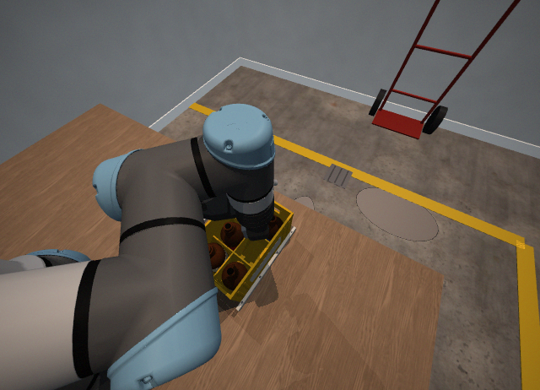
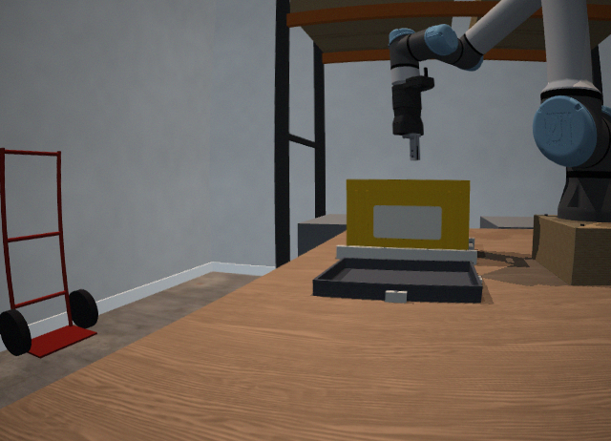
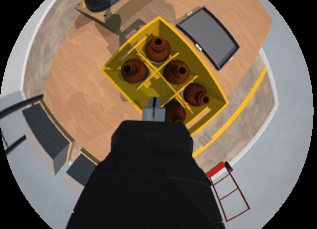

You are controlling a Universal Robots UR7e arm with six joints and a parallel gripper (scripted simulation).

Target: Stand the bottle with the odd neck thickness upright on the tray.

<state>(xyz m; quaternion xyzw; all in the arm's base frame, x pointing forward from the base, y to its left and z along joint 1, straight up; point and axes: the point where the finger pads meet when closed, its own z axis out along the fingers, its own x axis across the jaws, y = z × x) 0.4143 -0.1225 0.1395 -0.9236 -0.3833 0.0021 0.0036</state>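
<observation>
The yellow crate (image 1: 237,293) (image 2: 357,220) (image 3: 198,65) stands on the table and holds several brown bottles, all upright. In the wrist view they are a bottle (image 3: 158,50) at the top, one at the left (image 3: 134,71), one in the middle (image 3: 176,71), one at the right (image 3: 196,94), and one (image 3: 175,112) partly hidden by my gripper. One compartment is empty. I cannot tell which neck differs. My gripper (image 2: 414,158) (image 3: 155,103) is shut and empty, above the crate. The dark tray (image 2: 355,292) (image 3: 208,36) is empty beside the crate.
A pale strip (image 1: 270,263) (image 2: 404,253) runs along the crate's foot, between crate and tray. The robot's base stands on a wooden block (image 2: 547,249) to the side. A red hand truck (image 1: 396,123) (image 2: 61,340) stands on the floor beyond the table.
</observation>
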